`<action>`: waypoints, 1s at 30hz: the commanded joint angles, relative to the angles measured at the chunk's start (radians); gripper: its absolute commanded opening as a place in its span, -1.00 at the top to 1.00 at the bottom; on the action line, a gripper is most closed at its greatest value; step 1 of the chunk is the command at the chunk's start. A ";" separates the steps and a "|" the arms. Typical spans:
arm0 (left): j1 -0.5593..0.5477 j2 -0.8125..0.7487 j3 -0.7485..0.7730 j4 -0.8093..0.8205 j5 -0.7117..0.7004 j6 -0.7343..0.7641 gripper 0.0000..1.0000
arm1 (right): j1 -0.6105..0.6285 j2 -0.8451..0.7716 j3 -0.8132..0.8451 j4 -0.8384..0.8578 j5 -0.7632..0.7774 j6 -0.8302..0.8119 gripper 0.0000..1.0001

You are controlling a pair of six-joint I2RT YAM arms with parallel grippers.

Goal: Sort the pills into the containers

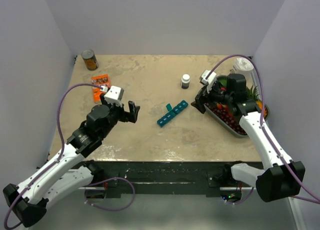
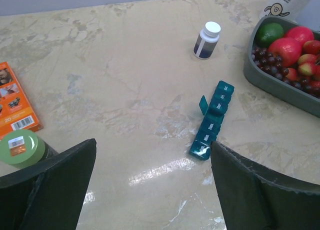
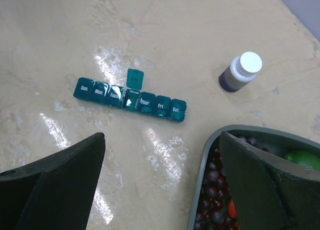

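Observation:
The teal strip of day-marked containers [image 1: 172,114] lies in the middle of the table, with one middle lid standing open. It also shows in the left wrist view [image 2: 212,121] and the right wrist view [image 3: 130,98]. A small dark pill bottle [image 1: 185,81] with a white cap stands beyond it, also in the left wrist view [image 2: 206,40] and the right wrist view [image 3: 240,71]. No loose pills show. My left gripper [image 1: 132,112] is open and empty, left of the strip. My right gripper [image 1: 202,101] is open and empty, at the near-left corner of the fruit tray.
A grey tray [image 1: 226,124] of grapes and fruit sits at the right, also in the left wrist view [image 2: 274,86]. A brown tin can [image 1: 89,59] stands at the back left. An orange packet [image 1: 100,85] lies near it. A green-lidded jar [image 2: 22,147] shows by my left finger.

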 commanded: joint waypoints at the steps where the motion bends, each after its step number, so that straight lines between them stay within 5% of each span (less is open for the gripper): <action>1: 0.007 -0.073 0.018 -0.074 -0.067 -0.055 -0.99 | -0.005 -0.005 0.069 0.042 0.085 0.108 -0.98; 11: 0.008 -0.173 -0.008 -0.155 -0.127 -0.088 -0.99 | -0.003 0.030 0.017 0.034 -0.164 0.063 -0.98; 20: 0.007 -0.211 -0.037 -0.221 -0.262 -0.177 -0.99 | -0.003 -0.023 -0.169 0.171 -0.216 0.040 -0.98; 30: 0.042 -0.086 0.058 -0.255 -0.251 -0.133 -0.99 | -0.005 -0.011 -0.169 0.147 -0.170 0.008 -0.98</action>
